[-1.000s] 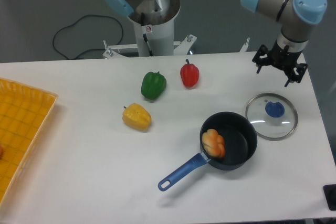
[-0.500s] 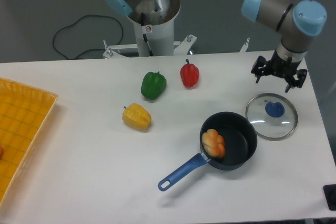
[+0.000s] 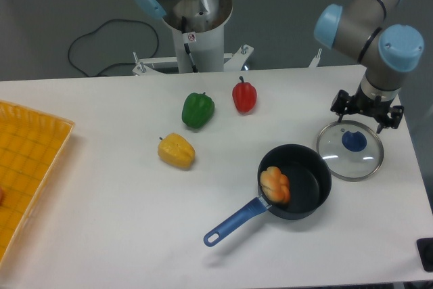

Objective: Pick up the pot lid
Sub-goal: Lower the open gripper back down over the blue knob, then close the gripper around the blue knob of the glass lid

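White table (image 3: pixel 101 187): round pot lid (image 3: pixel 365 167) flat, blue knob (image 3: pixel 354 141) up.
Gripper (image 3: pixel 360 122) by far rim, fingers spread; black pan (image 3: pixel 308 184) just beside lid.

A: Lid (image 3: pixel 350 166): round, clear glass, thin rim. Pale table (image 3: pixel 135 208) shows through.

B: Knob (image 3: pixel 354 141)?

A: Blue, rounded, a lighter mark on top. The only strong colour on it.

B: Pose?

A: Flat on the table, knob up. Outline slightly oval from this angle; knob appears above the middle of the glass.

B: Position?

A: Right side of the view, just beyond and to the right of the black pan (image 3: pixel 308 179). Rims very close; contact can't be made out. Lid is off the pan.
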Robot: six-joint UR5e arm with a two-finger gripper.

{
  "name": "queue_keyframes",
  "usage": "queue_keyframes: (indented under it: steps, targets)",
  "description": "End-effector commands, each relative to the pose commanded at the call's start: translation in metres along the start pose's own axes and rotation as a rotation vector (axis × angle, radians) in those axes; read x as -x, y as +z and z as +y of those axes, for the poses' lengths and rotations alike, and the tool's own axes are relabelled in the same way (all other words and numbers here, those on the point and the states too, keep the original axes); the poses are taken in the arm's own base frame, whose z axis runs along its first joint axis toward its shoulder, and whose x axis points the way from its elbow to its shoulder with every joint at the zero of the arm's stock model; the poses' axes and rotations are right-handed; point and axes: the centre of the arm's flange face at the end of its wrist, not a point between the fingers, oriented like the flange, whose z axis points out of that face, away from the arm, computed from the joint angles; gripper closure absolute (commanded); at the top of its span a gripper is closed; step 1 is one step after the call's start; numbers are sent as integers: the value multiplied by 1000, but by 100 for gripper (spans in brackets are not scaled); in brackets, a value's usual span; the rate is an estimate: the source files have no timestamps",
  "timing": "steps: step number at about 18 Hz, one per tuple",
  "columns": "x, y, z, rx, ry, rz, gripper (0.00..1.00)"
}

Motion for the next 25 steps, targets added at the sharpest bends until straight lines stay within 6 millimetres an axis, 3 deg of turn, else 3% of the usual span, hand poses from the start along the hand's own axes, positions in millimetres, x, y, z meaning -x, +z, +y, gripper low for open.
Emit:
queue_keyframes:
  steps: [13,25]
  targets:
    - [6,25,-2,-39,-11,12,0]
    - [-2,45,-3,-26,-17,46,0]
